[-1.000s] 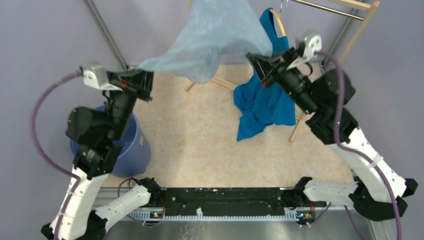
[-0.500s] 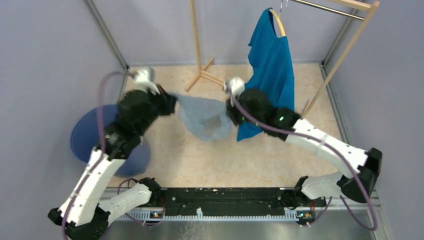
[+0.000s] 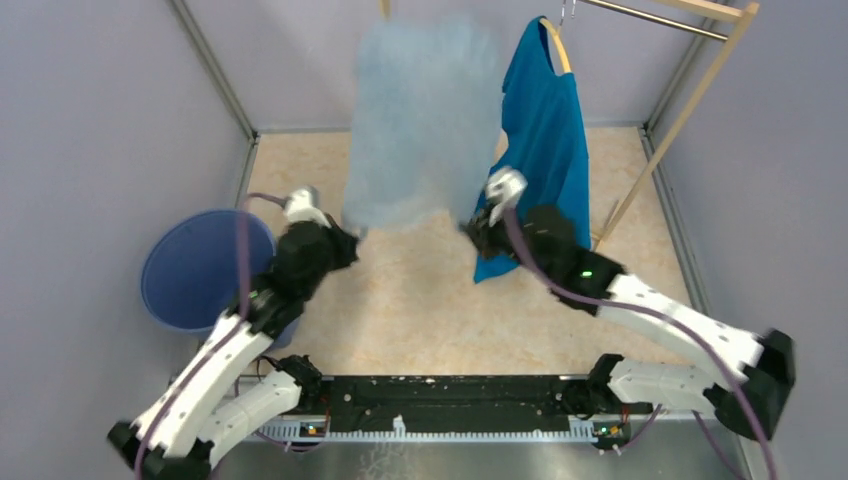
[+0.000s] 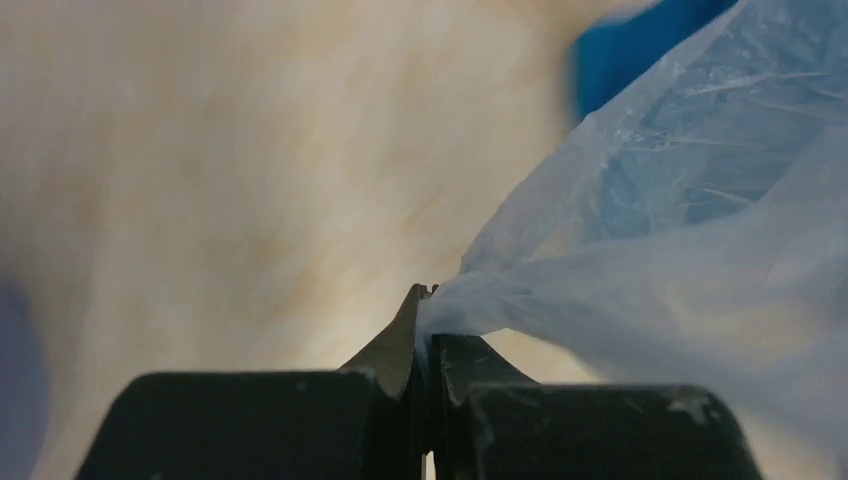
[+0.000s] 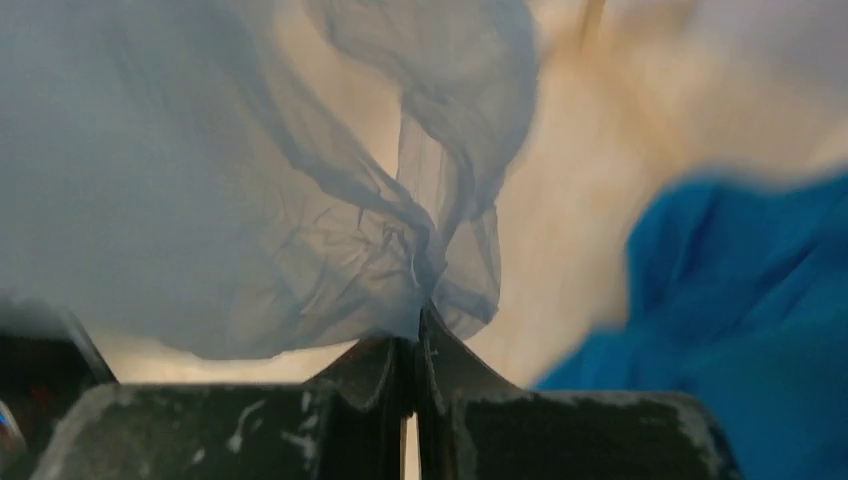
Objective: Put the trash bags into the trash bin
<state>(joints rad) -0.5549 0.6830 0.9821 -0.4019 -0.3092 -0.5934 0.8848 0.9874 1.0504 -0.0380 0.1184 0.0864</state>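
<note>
The pale blue-grey translucent trash bag (image 3: 420, 120) billows up, blurred, between my two grippers over the middle of the table. My left gripper (image 3: 352, 240) is shut on its left corner; the pinched plastic (image 4: 600, 260) shows in the left wrist view at the jaws (image 4: 428, 300). My right gripper (image 3: 472, 232) is shut on its right corner, with crinkled plastic (image 5: 300, 200) bunched at the tips (image 5: 420, 318). The round blue trash bin (image 3: 200, 268) stands at the left edge, left of my left arm, mouth open and upward.
A bright blue T-shirt (image 3: 545, 140) hangs on a hanger from a wooden rack (image 3: 690, 100) at the back right, just behind my right gripper; it also shows in the right wrist view (image 5: 740, 300). Grey walls close in the beige floor (image 3: 400, 300).
Both grippers swung down low half a second ago with the bag slack between them. Now the bag has flipped up and billows high above them; the arms have shifted slightly nearer.
</note>
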